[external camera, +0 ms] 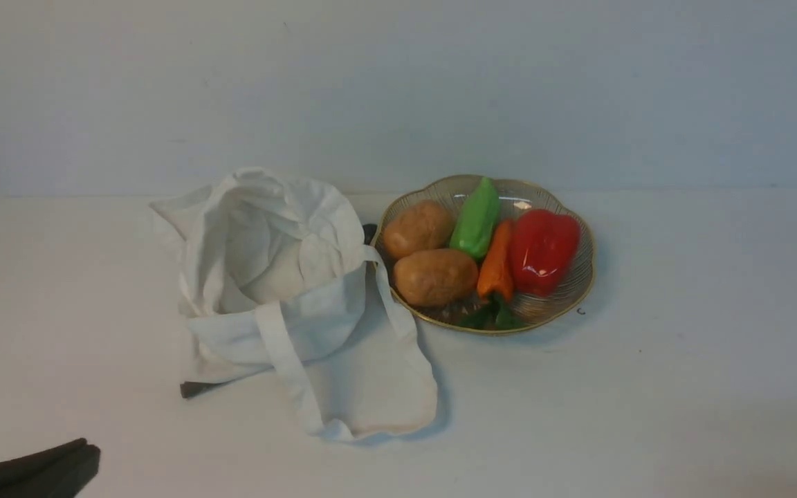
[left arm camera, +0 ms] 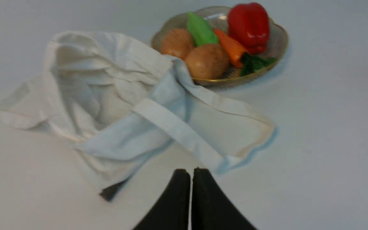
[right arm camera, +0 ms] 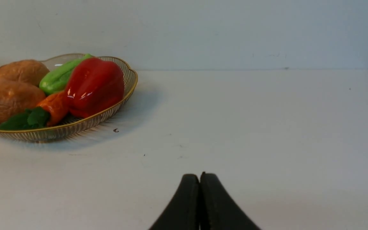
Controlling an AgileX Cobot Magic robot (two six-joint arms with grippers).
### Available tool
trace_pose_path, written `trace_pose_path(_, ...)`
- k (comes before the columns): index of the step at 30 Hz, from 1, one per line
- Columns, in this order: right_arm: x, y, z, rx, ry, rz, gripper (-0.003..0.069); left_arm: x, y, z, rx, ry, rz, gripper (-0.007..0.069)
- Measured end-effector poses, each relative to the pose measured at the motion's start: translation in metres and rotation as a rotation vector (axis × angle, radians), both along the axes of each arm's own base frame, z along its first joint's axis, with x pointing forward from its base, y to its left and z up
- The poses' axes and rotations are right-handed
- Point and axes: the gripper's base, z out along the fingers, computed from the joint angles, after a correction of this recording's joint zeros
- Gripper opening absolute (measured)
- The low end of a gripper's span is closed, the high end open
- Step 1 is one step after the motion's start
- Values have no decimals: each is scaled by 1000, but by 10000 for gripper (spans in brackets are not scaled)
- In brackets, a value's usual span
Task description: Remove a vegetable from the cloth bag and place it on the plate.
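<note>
Left gripper [left arm camera: 191,172]: fingers pressed together, holding nothing, hovering near the cloth bag [external camera: 281,277] on its robot-facing side, well to the left of the handle loop [left arm camera: 184,134]. Right gripper [right arm camera: 199,177]: likewise closed and empty, over bare table [right arm camera: 267,127], well apart from the bag and on the far side of the plate [external camera: 582,277] from it. Bag sits just beside the plate, its fabric lapping the plate's rim; mouth gapes upward and toward the robot. Plate already carries two potatoes [external camera: 433,277], a green pepper [external camera: 476,218], a carrot [external camera: 496,259] and a red pepper [external camera: 542,249]. Inside the bag only pale folds show; cannot tell whether a vegetable remains, so its axis and heading cannot be read. Risks, as I judge them: a closed gripper reaching in would snag cloth and drag the slack bag into the plate, jostling the crowded vegetables; the limp mouth may collapse; little bare plate remains, so a new item could roll off.
</note>
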Motion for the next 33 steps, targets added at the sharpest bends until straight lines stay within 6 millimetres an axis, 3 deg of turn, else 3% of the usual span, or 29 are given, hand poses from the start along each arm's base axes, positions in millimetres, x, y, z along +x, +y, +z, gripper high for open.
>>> trace_pose_path(6, 0, 0, 0, 0, 0, 0, -15, -4, 19, -45, -70, -149, 272, -5)
trace_pose_path(10, 0, 0, 0, 0, 0, 0, -15, -5, 27, -71, -79, -139, 405, -4)
trace_pose_path(15, 0, 0, 0, 0, 0, 0, -15, -6, 30, -78, -73, -88, 458, -4)
trace_pose_path(33, 0, 0, 0, 0, 0, 0, -15, -8, 27, -84, -43, -16, 382, -4)
